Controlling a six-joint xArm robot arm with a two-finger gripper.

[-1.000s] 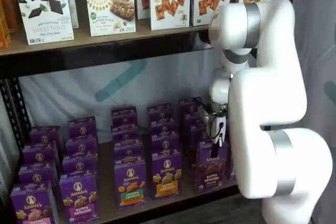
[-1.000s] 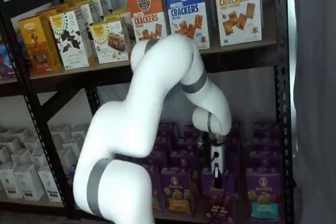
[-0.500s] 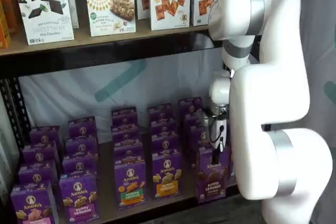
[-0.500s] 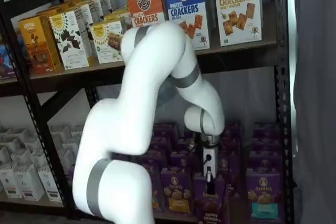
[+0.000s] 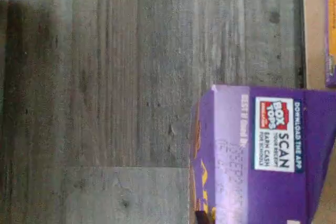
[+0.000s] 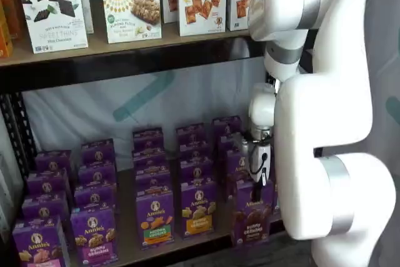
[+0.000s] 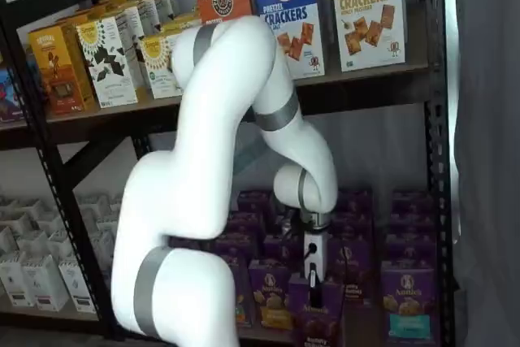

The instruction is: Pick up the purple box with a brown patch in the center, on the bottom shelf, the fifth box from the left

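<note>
The purple box [image 6: 253, 218] with the brown strip and dark bunny crackers on its front sits upright, out past the front edge of the bottom shelf [image 6: 128, 245], and from the wrist camera its purple top flap [image 5: 268, 150] hangs over grey floor.

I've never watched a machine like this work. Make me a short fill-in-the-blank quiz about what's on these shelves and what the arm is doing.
1. The tool is shut on a ____ box labelled Bunny Grahams.
2. That box carries the brand name ____ under a white round logo.
3. On the upper shelf, the blue carton reads "Pretzel ____".
4. In the wrist view, the box top bears a label saying "SCAN YOUR ____".

Missing words: purple; Annie's; Crackers; receipt
</note>
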